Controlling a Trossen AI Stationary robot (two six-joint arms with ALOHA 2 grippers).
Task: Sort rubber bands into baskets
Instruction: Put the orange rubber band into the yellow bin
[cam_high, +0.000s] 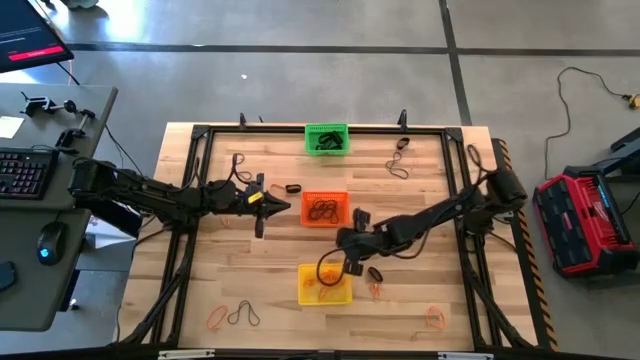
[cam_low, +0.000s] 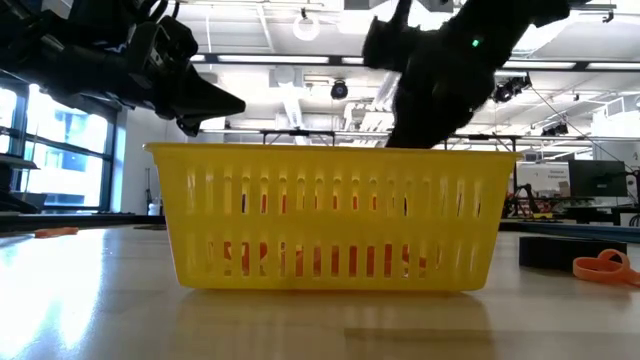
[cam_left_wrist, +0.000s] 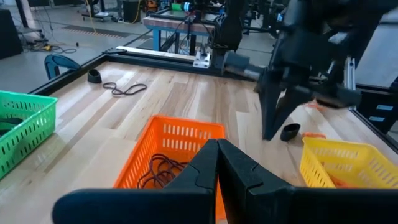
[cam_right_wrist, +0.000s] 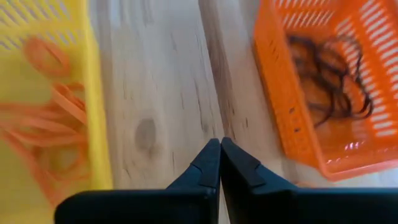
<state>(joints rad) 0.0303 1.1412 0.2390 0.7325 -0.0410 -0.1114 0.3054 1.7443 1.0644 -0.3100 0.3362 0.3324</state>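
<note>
Between picks: right gripper, fingers pressed together and empty, hovers between yellow basket and orange basket; left gripper likewise closed, empty; next likely the thick black band nearby.

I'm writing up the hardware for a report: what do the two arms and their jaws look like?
Both arms are dark, nearly black, jointed links. The left gripper carries a small yellow marking near its tip. The right gripper has a black cable looping beside it. In the wrist views, each gripper's jaws are matte black, tapering to pointed tips. A small green light shows on one arm in the low view.
</note>
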